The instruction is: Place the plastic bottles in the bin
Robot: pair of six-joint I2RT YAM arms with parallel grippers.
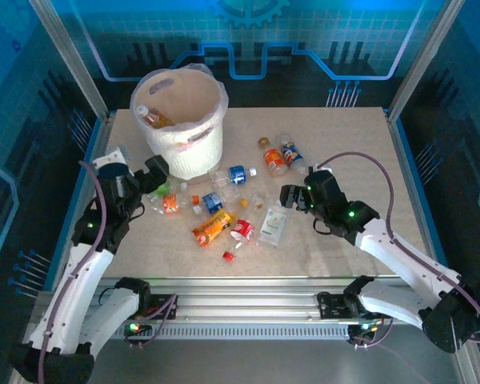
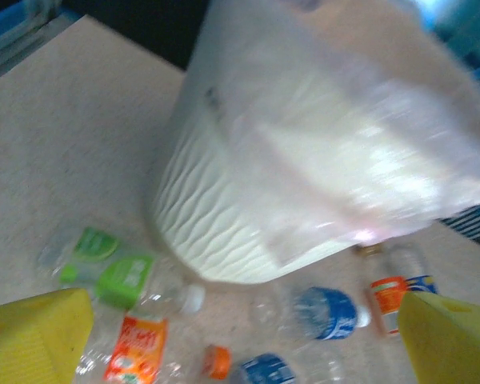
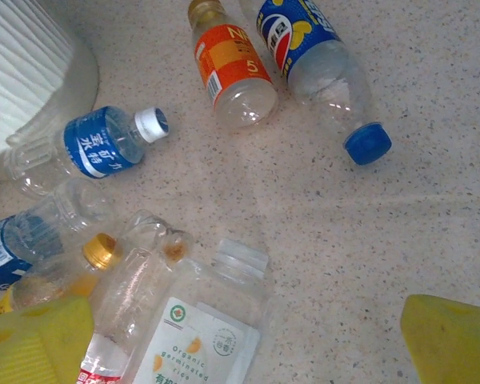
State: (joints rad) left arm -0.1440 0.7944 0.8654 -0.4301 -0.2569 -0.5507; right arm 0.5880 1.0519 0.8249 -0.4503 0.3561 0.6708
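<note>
Left gripper [image 1: 154, 184] and right gripper [image 1: 288, 197] are hovering wide open and empty over plastic bottles [image 1: 216, 226] lying scattered on the table [image 1: 344, 136] beside the bin [image 1: 194, 152], likely preparing the next pick by descending and closing on one bottle.

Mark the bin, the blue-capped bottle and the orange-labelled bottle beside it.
bin [image 1: 188, 150]: top external view, ribbed white wall.
blue-capped bottle [image 3: 298, 36]: right wrist view, blue label.
orange-labelled bottle [image 3: 226, 62]: right wrist view, orange label.
</note>
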